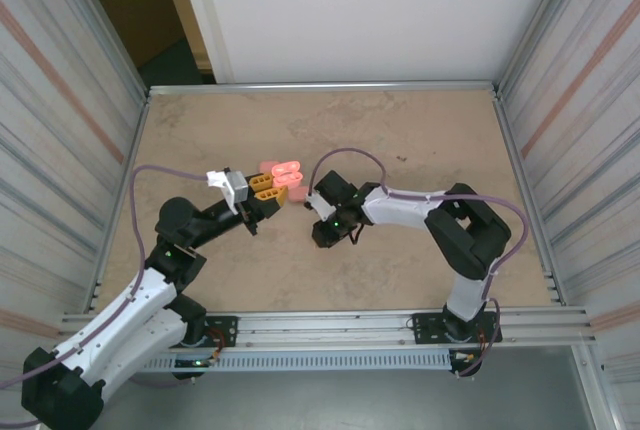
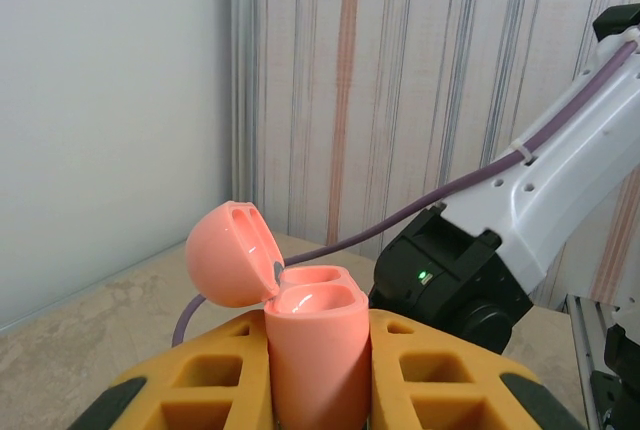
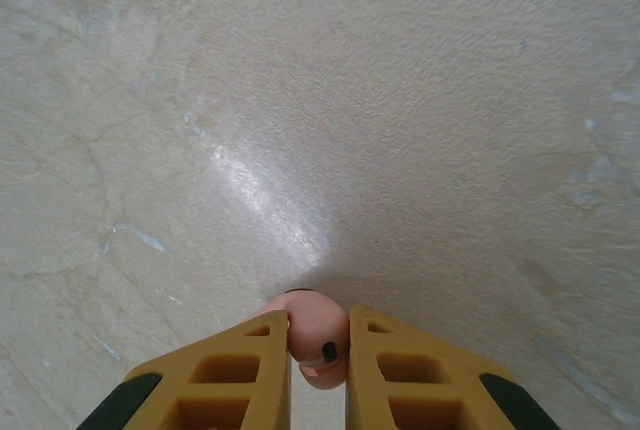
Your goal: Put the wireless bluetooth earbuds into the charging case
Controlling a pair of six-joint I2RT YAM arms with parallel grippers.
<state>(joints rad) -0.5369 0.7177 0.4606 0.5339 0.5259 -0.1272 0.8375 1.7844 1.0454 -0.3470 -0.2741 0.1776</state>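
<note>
Near the middle of the table (image 1: 430,140), your left pincer (image 1: 268,190) is clamped on the pink charging case (image 1: 285,175). The left wrist view shows the case between the yellow fingers (image 2: 200,380), its lid (image 2: 230,255) swung open toward 9 o'clock and two wells showing. At 5 o'clock from the case in the top view, your right pincer (image 3: 320,320) points down at the table, clenched on one salmon-pink earbud (image 3: 312,335).
</note>
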